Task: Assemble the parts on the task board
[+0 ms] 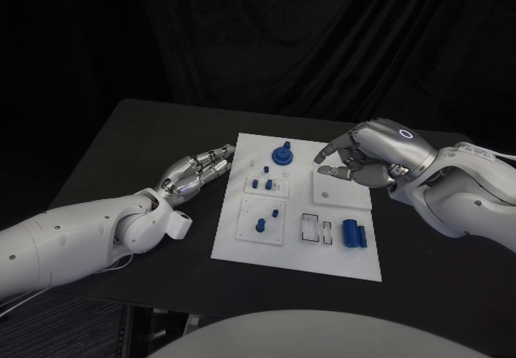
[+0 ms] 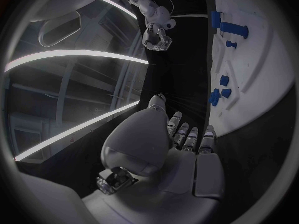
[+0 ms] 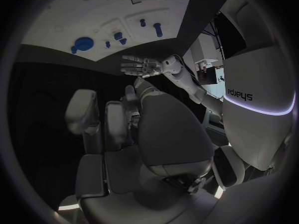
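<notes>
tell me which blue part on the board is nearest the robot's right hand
The pair of blue cylinders at the task board's near right corner; the other blue pieces sit farther left, farther from the right hand.

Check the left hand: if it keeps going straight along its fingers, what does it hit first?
Likely the task board. The left hand lies beside its left edge, fingers aimed up and right toward the far corner, near the round blue part. Height above the table is unclear, so it might pass over the edge.

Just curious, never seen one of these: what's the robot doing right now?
Left hand open, beside white task board. Right hand empty, fingers curled over board's far corner. Small blue parts untouched. Nothing in the way.
</notes>
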You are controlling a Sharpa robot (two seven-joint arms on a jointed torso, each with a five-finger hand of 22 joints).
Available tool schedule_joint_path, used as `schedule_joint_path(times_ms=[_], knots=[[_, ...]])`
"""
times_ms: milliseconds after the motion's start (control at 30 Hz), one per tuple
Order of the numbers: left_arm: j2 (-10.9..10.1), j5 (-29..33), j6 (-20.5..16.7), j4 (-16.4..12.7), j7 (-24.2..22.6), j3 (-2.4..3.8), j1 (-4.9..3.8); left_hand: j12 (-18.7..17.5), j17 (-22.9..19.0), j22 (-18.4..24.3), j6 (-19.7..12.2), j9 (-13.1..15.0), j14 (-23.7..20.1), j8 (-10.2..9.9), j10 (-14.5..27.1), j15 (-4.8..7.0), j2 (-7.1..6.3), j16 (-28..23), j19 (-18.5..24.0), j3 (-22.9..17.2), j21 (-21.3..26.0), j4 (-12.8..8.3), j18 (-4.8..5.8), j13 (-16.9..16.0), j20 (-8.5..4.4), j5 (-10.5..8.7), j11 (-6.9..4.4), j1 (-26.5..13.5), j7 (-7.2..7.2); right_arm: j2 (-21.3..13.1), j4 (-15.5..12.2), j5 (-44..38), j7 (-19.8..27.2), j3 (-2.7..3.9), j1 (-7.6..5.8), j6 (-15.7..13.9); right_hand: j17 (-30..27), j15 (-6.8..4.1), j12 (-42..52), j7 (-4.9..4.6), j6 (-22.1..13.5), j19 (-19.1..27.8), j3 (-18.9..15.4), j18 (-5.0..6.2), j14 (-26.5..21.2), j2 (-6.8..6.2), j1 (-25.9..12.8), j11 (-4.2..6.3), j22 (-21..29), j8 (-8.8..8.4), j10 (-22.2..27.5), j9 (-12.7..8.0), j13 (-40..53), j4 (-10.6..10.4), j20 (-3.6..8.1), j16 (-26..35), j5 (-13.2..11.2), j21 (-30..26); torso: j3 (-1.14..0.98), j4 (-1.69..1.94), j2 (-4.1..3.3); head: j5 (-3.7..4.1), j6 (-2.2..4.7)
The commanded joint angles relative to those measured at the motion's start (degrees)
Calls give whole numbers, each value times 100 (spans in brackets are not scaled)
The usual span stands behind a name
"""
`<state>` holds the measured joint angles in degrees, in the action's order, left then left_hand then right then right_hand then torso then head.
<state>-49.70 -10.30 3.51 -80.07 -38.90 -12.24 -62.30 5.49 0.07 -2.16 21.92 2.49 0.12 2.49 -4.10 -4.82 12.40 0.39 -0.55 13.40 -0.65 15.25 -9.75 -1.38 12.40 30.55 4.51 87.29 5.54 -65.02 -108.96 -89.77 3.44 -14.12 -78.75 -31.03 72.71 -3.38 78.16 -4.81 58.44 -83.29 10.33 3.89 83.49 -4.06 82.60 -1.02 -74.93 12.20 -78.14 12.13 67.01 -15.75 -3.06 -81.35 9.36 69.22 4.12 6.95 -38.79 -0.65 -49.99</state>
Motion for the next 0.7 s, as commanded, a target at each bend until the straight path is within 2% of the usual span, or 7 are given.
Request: schedule_joint_path(times_ms=[33,167,267,300,400,567,700], knots=[[17,20,14,-9,-320,4,8,-14,-7,-9,-6,2,-12,20,-4,-26,-29,-39,-15,-11,1,5,-61,2,43,13,18,43,39,-176,25,258,-840,-9,176,829,925,-9,779,19,110,-202,-220,-94,448,129,-637,83,-1117,83,-642,161,1363,-65,18,-420,-4,503,10,8,-8,-3,-1],[19,20,19,-7,-321,4,12,-11,-7,-8,1,3,-12,22,-7,-27,-26,-39,-15,-12,1,6,-61,1,49,17,21,43,41,-318,36,34,-1533,-11,366,1300,1206,2,1071,27,9,-249,-442,-120,524,189,-1319,55,-1152,140,-1013,320,2017,-82,5,-585,-72,701,11,-23,-14,-56,-1],[6,19,22,-12,-315,4,21,-11,-7,-8,1,3,-12,22,-7,-27,-26,-39,-15,-12,1,6,-61,1,49,17,21,43,41,-400,22,-308,-2111,-11,522,1630,1369,-39,1184,66,-112,-294,-556,-146,566,219,-1942,114,-1192,432,-1186,673,2299,-96,57,-673,-179,913,6,-17,-18,-48,-1],[4,19,24,-12,-314,4,23,-11,-7,-8,1,3,-12,22,-7,-27,-26,-39,-15,-12,1,6,-61,1,49,17,21,43,41,-418,14,-405,-2248,-12,555,1700,1459,-65,1184,101,-213,-339,-515,-174,589,220,-2274,132,-1228,673,-1186,949,2299,-117,74,-722,-242,1076,7,-10,-17,-30,-1],[-1,19,32,-11,-311,4,33,-11,-7,-8,1,3,-12,22,-7,-27,-26,-39,-15,-12,1,6,-61,1,49,17,21,43,41,-462,-28,-660,-2630,-12,635,1894,1475,-88,1184,148,-342,-374,-393,-197,592,112,-2504,196,-1260,1052,-1186,1384,2299,-133,118,-730,-318,1225,2,-29,-16,-15,-1],[-1,19,50,-6,-305,4,50,-10,-7,-7,3,3,-12,23,-8,-30,-20,-39,-15,-16,1,8,-61,1,55,19,25,45,45,-491,-125,-829,-2950,-13,694,2096,1330,-148,1184,217,-452,-430,-216,-237,563,73,-2622,243,-1310,1559,-1186,1988,2299,-104,154,-652,-288,1428,4,21,-16,91,-1],[-2,19,58,-4,-299,4,64,-10,-7,-8,11,4,-12,24,-8,-34,-13,-39,-16,-21,0,8,-61,1,61,20,31,47,50,-502,-217,-874,-3075,-13,727,2194,1332,-156,1184,227,-486,-442,-185,-245,566,59,-2635,248,-1320,1658,-1186,2131,2299,-101,164,-655,-261,1471,-4,-6,-20,92,-1]])
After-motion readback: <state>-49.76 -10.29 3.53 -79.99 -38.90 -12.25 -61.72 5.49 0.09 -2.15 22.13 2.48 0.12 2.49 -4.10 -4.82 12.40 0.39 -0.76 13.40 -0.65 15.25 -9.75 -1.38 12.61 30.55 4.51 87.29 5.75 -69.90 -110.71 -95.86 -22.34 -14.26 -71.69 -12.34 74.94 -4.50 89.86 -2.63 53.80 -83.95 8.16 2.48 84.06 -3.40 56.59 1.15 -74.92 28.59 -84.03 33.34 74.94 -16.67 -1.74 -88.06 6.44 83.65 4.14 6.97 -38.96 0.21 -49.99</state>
